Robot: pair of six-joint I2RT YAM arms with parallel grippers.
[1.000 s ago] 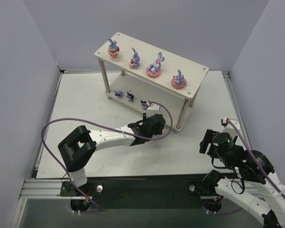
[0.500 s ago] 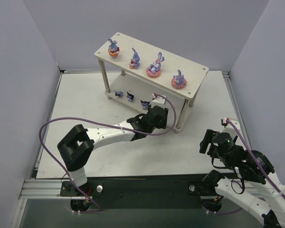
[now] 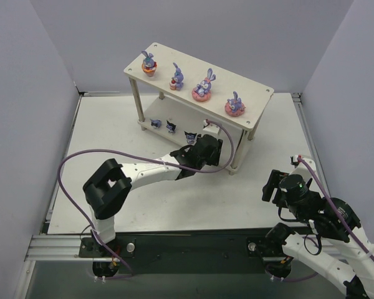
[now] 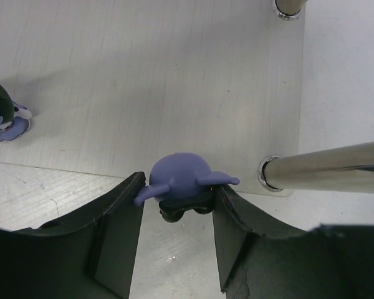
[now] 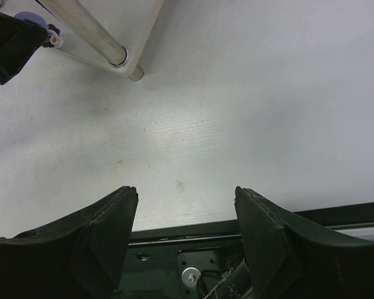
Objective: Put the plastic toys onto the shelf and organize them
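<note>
Left jaws pinch a rounded blue-purple figure point(image 4: 177, 175) with two pointy ears; right jaws gape empty.

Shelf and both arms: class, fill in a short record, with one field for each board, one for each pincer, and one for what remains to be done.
top board: four purple rabbits in a row
bottom board: three dark blue figures along its left part
left pincer: shut on a fourth blue figure, at the bottom board's front edge beside a leg
right pincer: open, empty, over bare table
remaining: set down the fourth blue figure; cannot tell whether it touches the board
</note>
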